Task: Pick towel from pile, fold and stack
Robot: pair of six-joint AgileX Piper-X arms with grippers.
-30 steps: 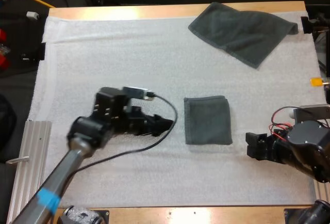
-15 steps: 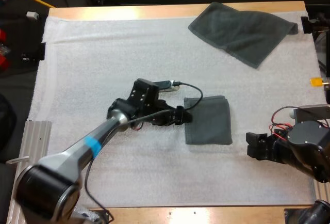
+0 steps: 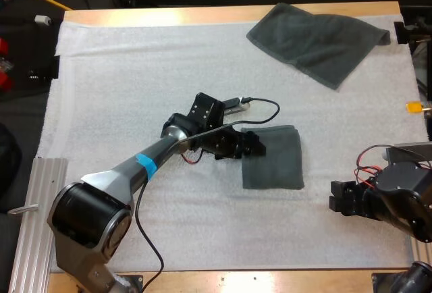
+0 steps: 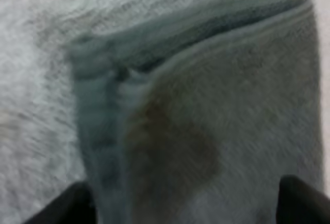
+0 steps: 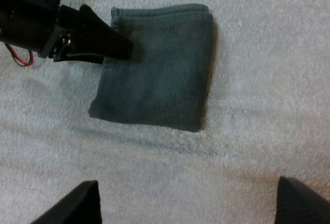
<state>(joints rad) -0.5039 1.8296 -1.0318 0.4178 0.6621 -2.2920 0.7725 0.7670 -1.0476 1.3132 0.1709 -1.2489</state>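
My left gripper [image 3: 258,147], fingers apart, is at the left edge of the folded towel [image 3: 277,161], in the middle of the mat [image 3: 121,77]. I fear a pinch here catches only the top layer and opens the fold. The cloth is soft, thick terry, square; a loose towel [image 3: 317,36] lies far right. My right gripper [image 3: 343,198] stands apart, empty.
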